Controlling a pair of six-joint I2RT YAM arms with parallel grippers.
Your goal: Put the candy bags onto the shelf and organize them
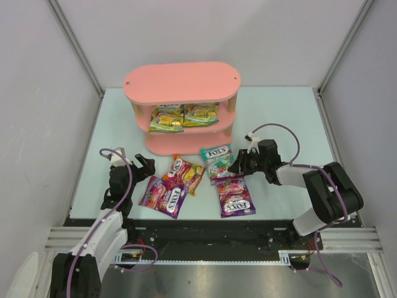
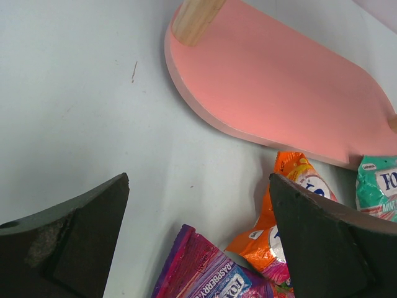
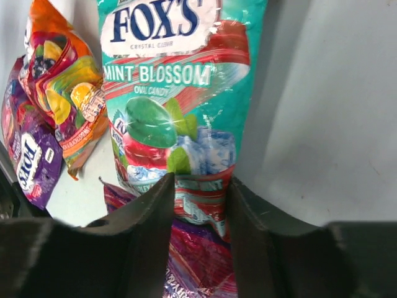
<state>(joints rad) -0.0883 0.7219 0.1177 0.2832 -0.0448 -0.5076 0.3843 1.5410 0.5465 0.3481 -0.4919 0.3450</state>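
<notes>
Just glossy crinkled teal bag (image 1: 216,162) near smooth oval shelf (image 1: 181,81)

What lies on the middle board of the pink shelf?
The left yellow-green bag and the right yellow-green bag lie side by side there. The top board covers the rear, which stays unseen.

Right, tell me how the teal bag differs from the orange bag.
Colour: the teal bag is mint green and white, while the orange bag is red-orange.
Grip: the teal bag's lower end sits between the fingers of the right gripper; no gripper touches the orange bag.
Side: in the top view, the teal bag lies right of the orange bag.
Shared: both are FOX'S packets lying on the table in front of the shelf.
</notes>
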